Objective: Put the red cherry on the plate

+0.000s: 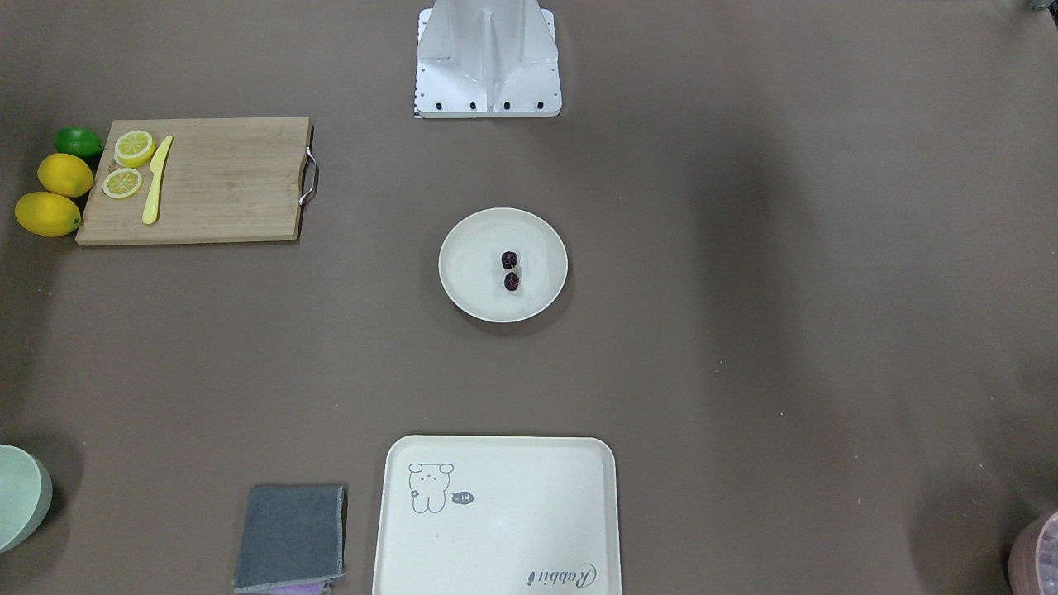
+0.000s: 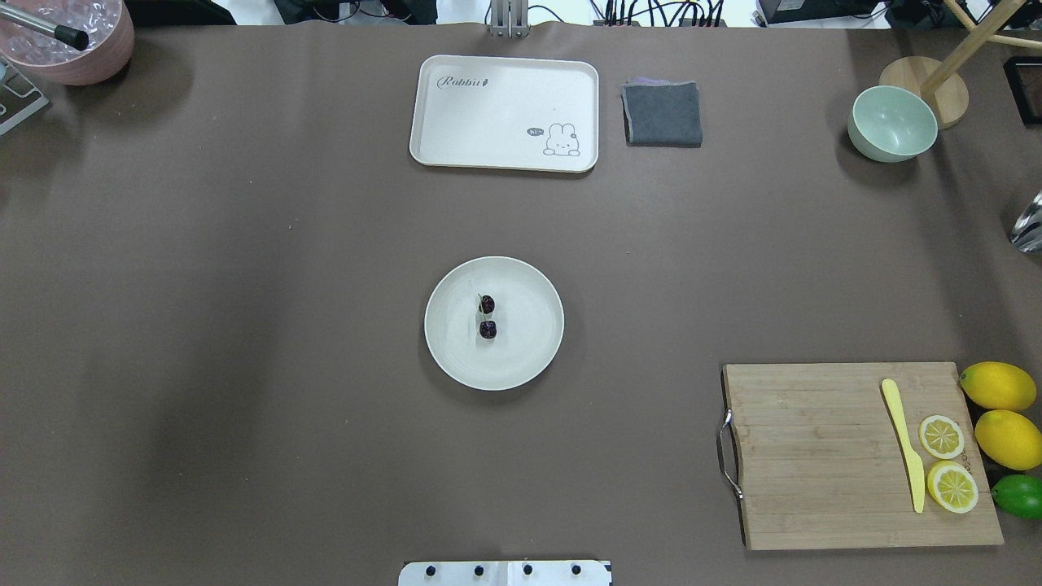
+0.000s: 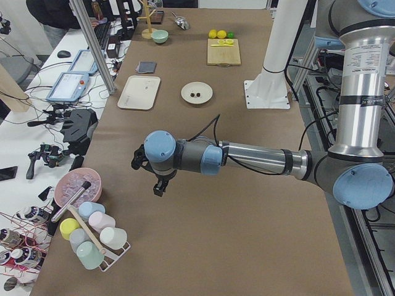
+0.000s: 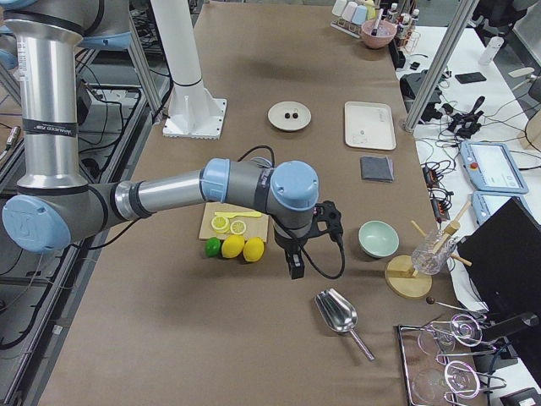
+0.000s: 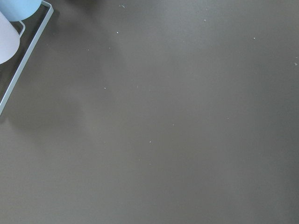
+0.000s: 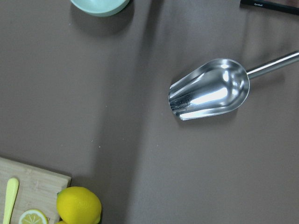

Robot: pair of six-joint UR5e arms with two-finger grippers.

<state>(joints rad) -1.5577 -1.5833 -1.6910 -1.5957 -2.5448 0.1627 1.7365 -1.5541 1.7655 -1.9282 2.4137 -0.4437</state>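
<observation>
Overhead exterior: tiny dark maroon twin-ball red cherry (image 2: 488,329) is seen lying approx. mid round shallow cream-white plate (image 2: 529,346) on brown surface (image 2: 244,325). Plate is located betw. left end effector (image 3: 158,187) & right end effector (image 4: 294,266), well apart from both; both are spread wide open.

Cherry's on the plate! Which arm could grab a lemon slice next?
Right, probably: the right arm's fingers hang near the wooden cutting board holding round yellow lemon slices; the left arm's fingers are far off, by pastel cups.
</observation>
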